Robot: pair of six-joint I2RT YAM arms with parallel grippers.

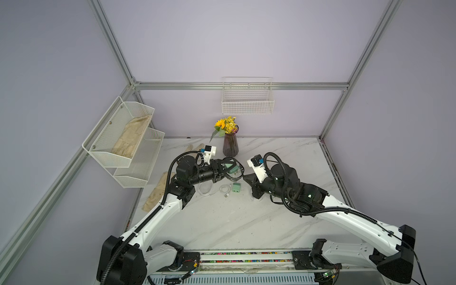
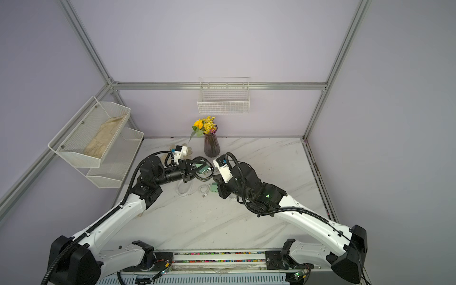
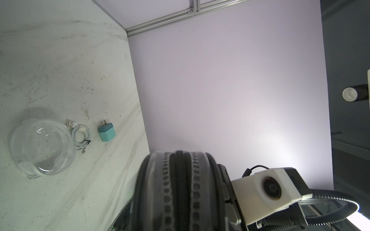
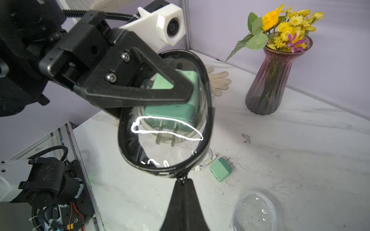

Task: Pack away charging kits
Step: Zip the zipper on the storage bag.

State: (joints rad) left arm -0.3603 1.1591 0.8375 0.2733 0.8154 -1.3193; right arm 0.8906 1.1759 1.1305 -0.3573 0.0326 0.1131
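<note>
My left gripper is shut on the black-rimmed clear case and holds it above the table. Inside lie a mint plug and a white cable. My right gripper is shut on the zip pull at the case's rim. The case's zip edge fills the lower middle of the left wrist view and hides the jaws. On the table below lie a mint plug, a coiled cable and a clear case. Further right lie a clear case, cable and teal plug.
A purple vase of flowers stands just behind both grippers. Cream gloves lie at the table's left and back, and another in the two-tier mesh rack on the left wall. A white wire basket hangs on the back wall.
</note>
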